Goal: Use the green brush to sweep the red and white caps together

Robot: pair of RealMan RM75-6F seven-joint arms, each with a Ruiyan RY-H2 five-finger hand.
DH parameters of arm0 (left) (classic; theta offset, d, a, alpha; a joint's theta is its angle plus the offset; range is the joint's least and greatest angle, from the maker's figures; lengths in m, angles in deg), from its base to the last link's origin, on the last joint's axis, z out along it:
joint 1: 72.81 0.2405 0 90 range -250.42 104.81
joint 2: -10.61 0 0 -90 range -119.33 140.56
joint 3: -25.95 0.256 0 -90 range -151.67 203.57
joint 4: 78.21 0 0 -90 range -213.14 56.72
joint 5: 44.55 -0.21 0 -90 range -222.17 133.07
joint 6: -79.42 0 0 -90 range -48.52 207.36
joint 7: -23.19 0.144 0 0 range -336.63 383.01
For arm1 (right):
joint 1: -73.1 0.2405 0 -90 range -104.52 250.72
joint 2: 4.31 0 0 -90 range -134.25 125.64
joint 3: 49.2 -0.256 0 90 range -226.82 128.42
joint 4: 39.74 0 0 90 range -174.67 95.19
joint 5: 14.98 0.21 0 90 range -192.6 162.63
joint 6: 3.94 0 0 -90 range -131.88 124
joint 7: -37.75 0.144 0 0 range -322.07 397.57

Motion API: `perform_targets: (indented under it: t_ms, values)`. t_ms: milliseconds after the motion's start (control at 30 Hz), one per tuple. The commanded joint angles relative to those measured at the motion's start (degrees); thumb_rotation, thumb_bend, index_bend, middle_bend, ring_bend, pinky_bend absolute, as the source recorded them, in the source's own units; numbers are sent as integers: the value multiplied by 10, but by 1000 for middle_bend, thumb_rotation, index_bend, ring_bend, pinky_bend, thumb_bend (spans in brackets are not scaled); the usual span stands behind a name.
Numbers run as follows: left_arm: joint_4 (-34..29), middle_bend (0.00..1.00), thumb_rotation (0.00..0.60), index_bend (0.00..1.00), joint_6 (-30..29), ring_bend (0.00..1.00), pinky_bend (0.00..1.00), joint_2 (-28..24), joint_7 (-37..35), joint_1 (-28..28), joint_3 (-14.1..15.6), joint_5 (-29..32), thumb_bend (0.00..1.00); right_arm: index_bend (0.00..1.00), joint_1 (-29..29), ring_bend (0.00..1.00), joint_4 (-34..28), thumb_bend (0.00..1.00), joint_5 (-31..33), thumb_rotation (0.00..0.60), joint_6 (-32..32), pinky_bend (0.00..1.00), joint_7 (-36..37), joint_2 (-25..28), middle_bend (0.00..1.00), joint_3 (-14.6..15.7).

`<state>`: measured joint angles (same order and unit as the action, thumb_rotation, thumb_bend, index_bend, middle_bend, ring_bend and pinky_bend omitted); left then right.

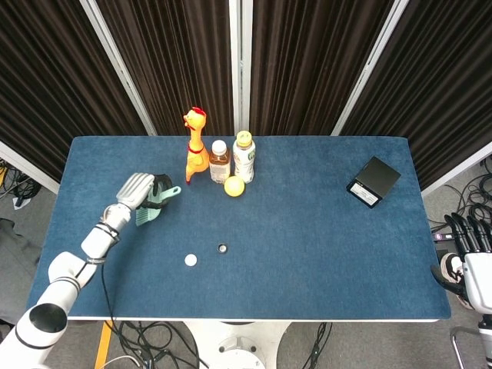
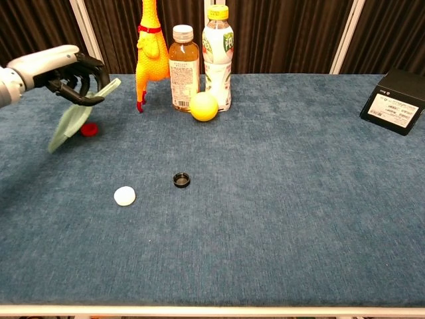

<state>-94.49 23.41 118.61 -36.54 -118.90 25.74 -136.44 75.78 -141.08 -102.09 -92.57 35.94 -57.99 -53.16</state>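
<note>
A robot's left hand (image 2: 70, 72) grips the green brush (image 2: 74, 118) by its handle at the upper left of the chest view, fingers curled tightly round it, with the pale green bristle head hanging down and to the left, raised off the blue table (image 2: 299, 219). The sweeping looks barely begun: the red cap (image 2: 89, 129) lies just behind the brush head at the left of the frame, partly hidden by it, while the white cap (image 2: 124, 195) sits well apart, lower and nearer the front edge. The two caps have yet to be brought together, and the brush must still come down to the cloth behind one of them and push it toward the other. In the head view the brush (image 1: 156, 203) shows as a small fan-shaped head with a short handle poking out toward the right, and the red cap cannot be made out beneath it. A small black cap (image 2: 181, 179) lies just right of the white one. A yellow rubber chicken (image 2: 148, 46), two bottles (image 2: 184, 66) and a yellow ball (image 2: 204, 106) stand at the back centre, a black box (image 2: 396, 102) at the far right. The right hand (image 1: 469, 254) hangs off the table's right edge in the head view, fingers straight and apart, holding nothing.
</note>
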Motion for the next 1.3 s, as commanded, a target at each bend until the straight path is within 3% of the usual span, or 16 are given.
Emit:
perform_targets:
  t_ms: [33, 400, 1000, 1133, 1300]
  values:
    - [11, 545, 600, 514, 10, 625, 839, 16, -41, -9, 5, 0, 448, 0, 0, 0, -4, 148, 1, 600, 2, 9, -4, 0, 67, -1]
    - [27, 545, 600, 516, 16, 625, 838, 39, -117, -31, 29, -17, 451, 0, -1, 0, -20, 149, 7, 600, 5, 9, -22, 4, 67, -2]
    - [-75, 545, 600, 519, -170, 619, 828, 16, -168, -54, 96, -102, 450, 0, -1, 0, -24, 150, 3, 600, 3, 9, -28, 4, 71, -4]
    - [-94, 545, 600, 519, -183, 615, 827, -1, -146, -60, 92, -101, 449, 0, -4, 0, -21, 150, 2, 600, -1, 9, -24, 2, 72, -4]
    - [-94, 545, 600, 520, -148, 611, 826, -5, -137, -62, 67, -68, 450, 0, -5, 0, -17, 150, 0, 600, -2, 9, -20, 2, 72, -3]
